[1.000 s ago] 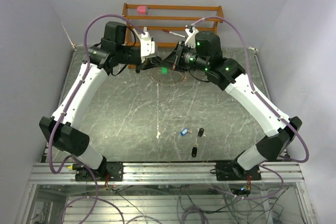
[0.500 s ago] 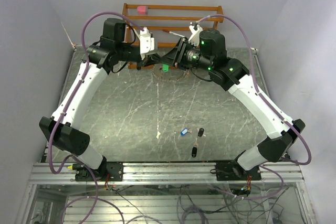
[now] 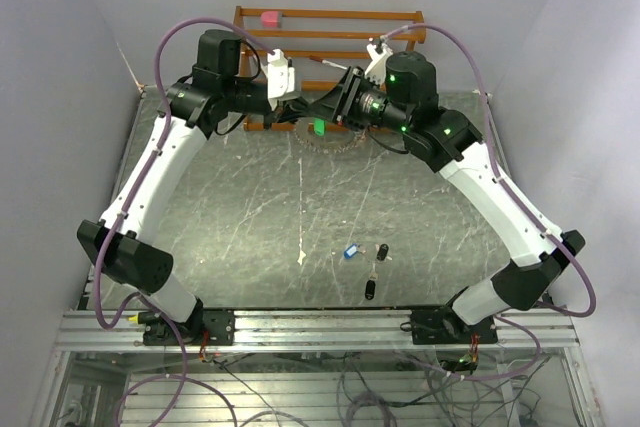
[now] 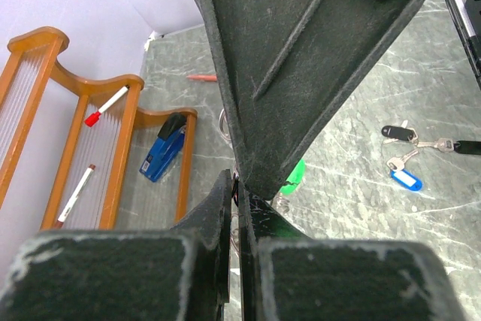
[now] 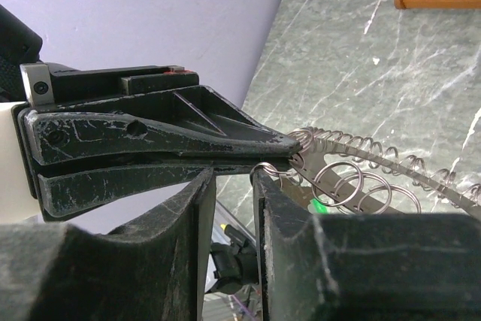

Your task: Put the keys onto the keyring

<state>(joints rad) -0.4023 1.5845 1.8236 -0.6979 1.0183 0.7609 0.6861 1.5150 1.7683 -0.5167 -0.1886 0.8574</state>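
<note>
Working at the far end of the counter [image 3: 250,227], just in front of the wooden rack [image 3: 330,22]. Pinching the rim of the keyring [image 5: 376,157] with the left pincer [image 5: 288,153], fingers pressed tight together on the wire, apparently holding the ring lifted and tilted above the stone. Standing the right pincer [image 5: 233,180] tip to tip against that grip, jaws only narrowly apart, clamping nothing that can be made out. Finding the green key [image 4: 295,174] dangling just below the meeting point, seemingly threaded on already, beside the small rings [image 5: 342,182].

Judging the step in hand as letting go of that key. Doing it well by backing the right pincer straight off, avoiding any snag on the small rings at its fingertips, and gripping firmly on the left to stop the ring swinging.

Leaving three more near the front edge, well apart from the ring: the blue key [image 3: 350,251], a black key [image 3: 383,251] and a second black key [image 3: 369,289]. Noting markers [image 4: 105,107] on the rack and a blue stapler [image 4: 164,152] by it, close behind the work. Crowding the same small space with both arms.
</note>
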